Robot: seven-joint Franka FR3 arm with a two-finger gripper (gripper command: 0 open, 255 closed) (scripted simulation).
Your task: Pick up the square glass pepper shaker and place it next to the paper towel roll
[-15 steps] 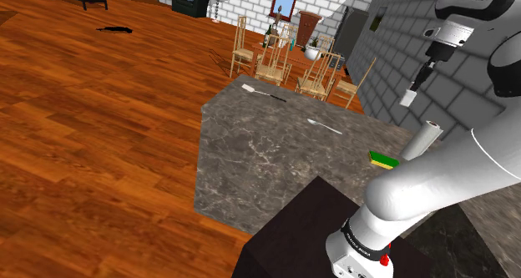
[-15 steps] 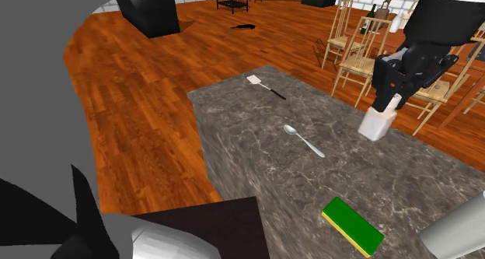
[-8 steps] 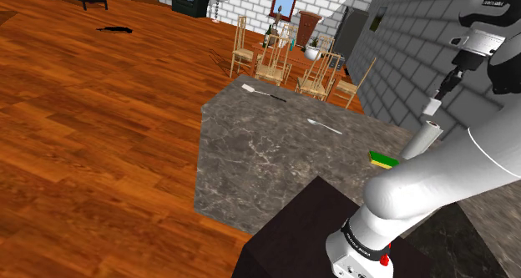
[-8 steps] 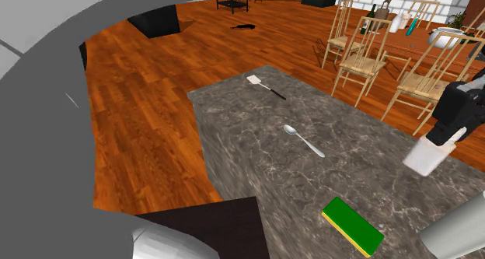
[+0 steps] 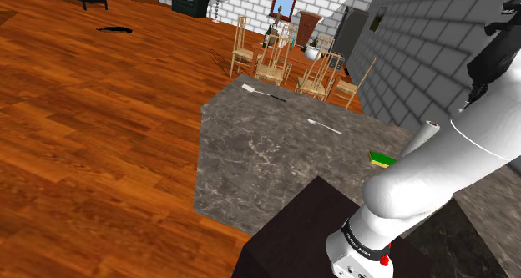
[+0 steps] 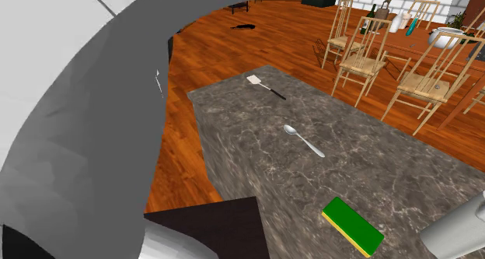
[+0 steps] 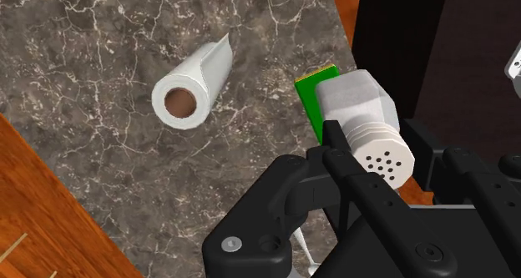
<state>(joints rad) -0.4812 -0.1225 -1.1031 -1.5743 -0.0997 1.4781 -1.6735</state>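
We're looking down along the claw (image 7: 374,151), and its two black fingers are clamped on the pepper shaker (image 7: 365,118). The shaker is white and square-bodied, and its round perforated cap faces the camera. It hangs above the counter (image 7: 83,51), whose top is dark grey marble veined in white. From here the shaker partly covers one end of the green sponge (image 7: 312,97), which lies near the counter's edge by the dark stand (image 7: 397,34).

The paper towel roll (image 7: 190,88) stands upright on the marble with its brown core showing. It is apart from the shaker, on the far side of the sponge from it.

In the shoulder view the white arm (image 5: 434,168) sweeps up from the stand, and the top of the roll peeks out behind it. Farther along the counter we see a spoon (image 6: 303,141) in the middle. A spatula (image 6: 264,85) lies near the far corner, well apart from the spoon.

Around the counter a reddish wooden plank floor (image 5: 100,134) runs wide across the room. Pale wooden chairs (image 5: 275,59) cluster just past the counter's far end. A grey brick wall (image 5: 409,34) rises along the shoulder view's right.
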